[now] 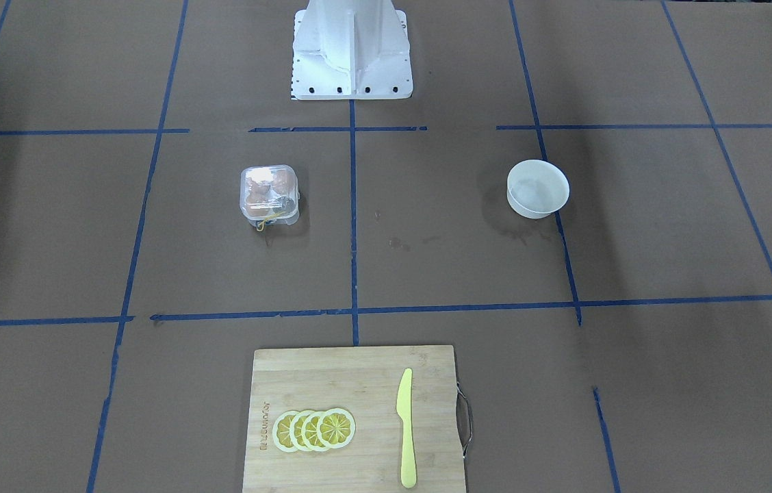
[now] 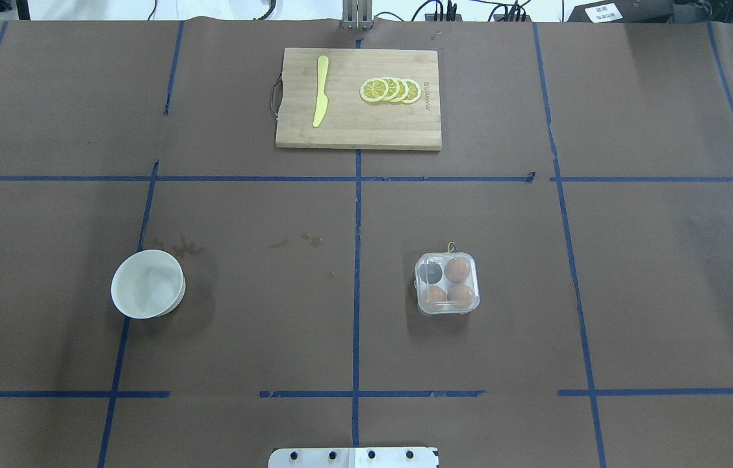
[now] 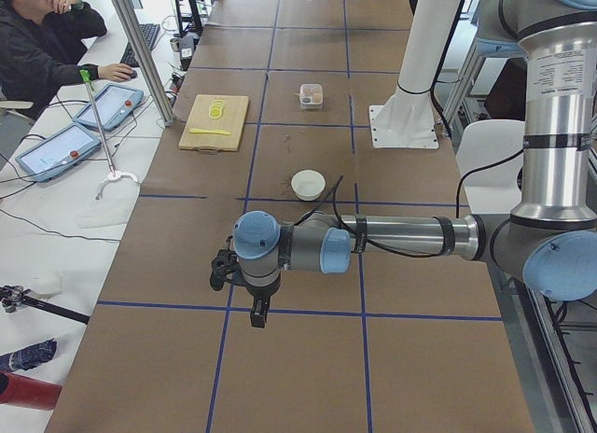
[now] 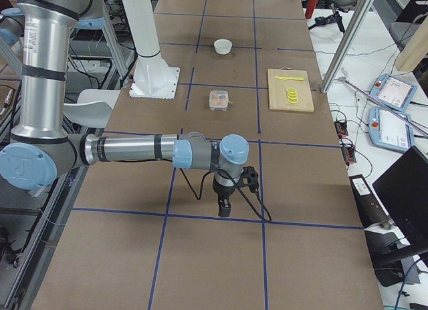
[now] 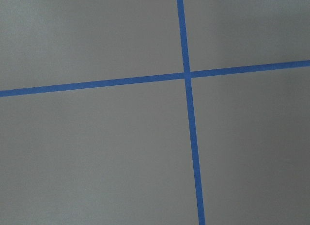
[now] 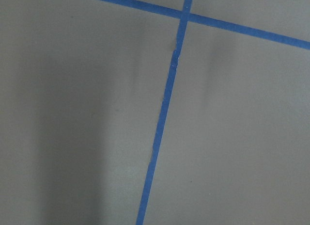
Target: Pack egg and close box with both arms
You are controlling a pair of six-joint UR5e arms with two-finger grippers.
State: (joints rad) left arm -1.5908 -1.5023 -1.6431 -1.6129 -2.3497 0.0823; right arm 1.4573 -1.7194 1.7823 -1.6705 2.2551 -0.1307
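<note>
Three eggs (image 2: 458,269) occupy three of the four cups of the box (image 2: 448,311); the fourth cup appears dark. The eggs look alike and cannot be told apart. The box stands on the desk (image 2: 262,338), on the robot's right of the centre tape line, with its clear lid down over the cups and its yellow band showing at the far edge. The bowl (image 2: 121,286) stands well apart on the robot's left side. The cutting board (image 2: 358,130) at the far edge carries the knife (image 2: 321,91) and the lemon slices (image 2: 391,90). The left end effector (image 3: 258,316) points down above the desk's left end, well apart from the box. The right end effector (image 4: 224,206) points down above the opposite end. Whether either is open or closed cannot be determined, as side views alone show them.
</note>
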